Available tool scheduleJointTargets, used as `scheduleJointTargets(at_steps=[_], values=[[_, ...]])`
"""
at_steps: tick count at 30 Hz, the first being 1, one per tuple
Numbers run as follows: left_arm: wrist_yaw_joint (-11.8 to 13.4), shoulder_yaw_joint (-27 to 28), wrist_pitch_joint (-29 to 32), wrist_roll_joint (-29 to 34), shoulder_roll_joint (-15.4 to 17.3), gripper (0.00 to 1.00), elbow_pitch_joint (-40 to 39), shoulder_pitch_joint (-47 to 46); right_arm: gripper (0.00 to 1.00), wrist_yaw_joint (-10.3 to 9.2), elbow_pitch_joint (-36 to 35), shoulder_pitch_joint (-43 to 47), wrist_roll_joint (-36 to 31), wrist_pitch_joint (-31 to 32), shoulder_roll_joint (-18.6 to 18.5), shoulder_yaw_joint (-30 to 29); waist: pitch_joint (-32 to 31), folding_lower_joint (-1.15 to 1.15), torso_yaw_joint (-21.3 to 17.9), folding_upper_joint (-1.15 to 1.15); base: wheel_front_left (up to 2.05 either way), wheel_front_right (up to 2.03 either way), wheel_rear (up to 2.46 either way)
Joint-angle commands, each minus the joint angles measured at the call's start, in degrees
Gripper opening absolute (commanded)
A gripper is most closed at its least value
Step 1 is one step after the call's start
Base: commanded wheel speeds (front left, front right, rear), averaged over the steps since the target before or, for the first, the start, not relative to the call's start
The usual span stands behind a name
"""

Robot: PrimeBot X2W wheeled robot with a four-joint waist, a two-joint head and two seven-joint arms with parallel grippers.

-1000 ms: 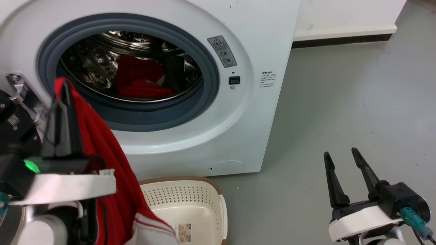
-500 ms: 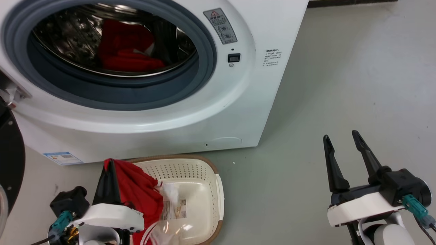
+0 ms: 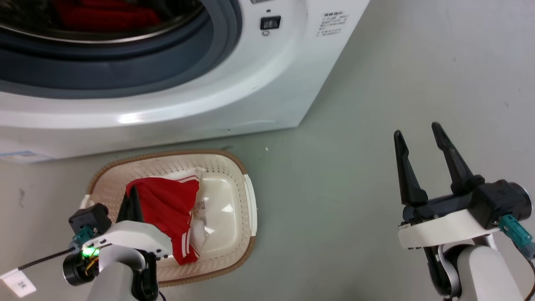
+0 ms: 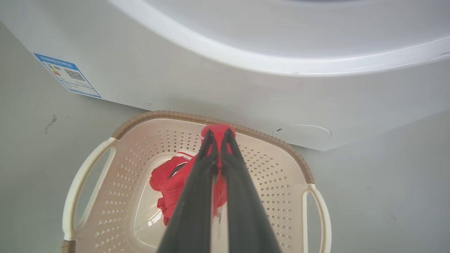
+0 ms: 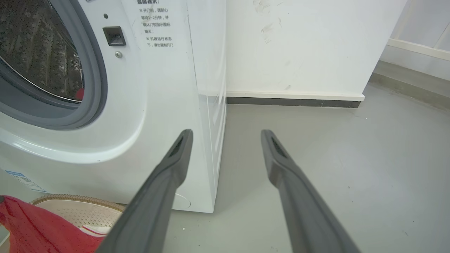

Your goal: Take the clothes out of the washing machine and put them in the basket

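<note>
While left jaws clamp the clothes [image 4: 168, 182] at their tips (fabric draping into the basket [image 4: 147, 144]), right jaws stand apart.

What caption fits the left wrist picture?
Left gripper, shut on the clothes, holds them over the basket beside the washing machine.

I see bright red clothes [image 3: 165, 202] with white stripe trim, a cream basket [image 3: 219, 166] dotted with holes and rimmed brown, a white washing machine [image 3: 267, 79] with grey gasket [image 3: 125, 75], pale grey floor [image 3: 397, 75]

basket [image 3: 219, 167] on floor [image 3: 355, 125] just before washing machine [image 3: 259, 83], clothes [image 3: 167, 200] in basket, more inside drum [image 5: 38, 52]
</note>
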Motion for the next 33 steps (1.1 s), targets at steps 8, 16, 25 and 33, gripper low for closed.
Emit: scheduleJointTargets(at_steps=[8, 16, 25, 33], values=[[-1.2, 5.5, -0.4, 6.4, -0.6, 0.00, 8.1, -8.5, 1.00, -0.05, -0.3, -4.6, 1.3, -1.6, -0.6, 1.3, 13.3, -0.01, -4.6, 0.00, 0.00, 0.00, 0.00], [-1.4, 10.6, -0.3, 7.9, -0.4, 0.00, 18.4, -11.8, 1.00, -0.05, 1.1, -6.4, 2.0, -2.5, -1.0, 2.4, 16.6, -0.01, -6.5, 0.00, 0.00, 0.00, 0.00], [-3.7, 10.8, -0.3, 8.5, -1.2, 1.00, 28.1, -14.5, 1.00, -0.05, 2.5, -6.9, 1.7, -2.7, -1.1, 2.4, 15.0, -0.01, -5.9, 0.00, 0.00, 0.00, 0.00], [-5.5, 11.4, -0.3, 8.9, -2.3, 1.00, 30.2, -11.2, 1.00, -0.04, 4.5, -4.7, 0.8, -2.8, -0.8, 2.1, 4.7, -0.01, -3.7, 0.00, 0.00, 0.00, 0.00]])
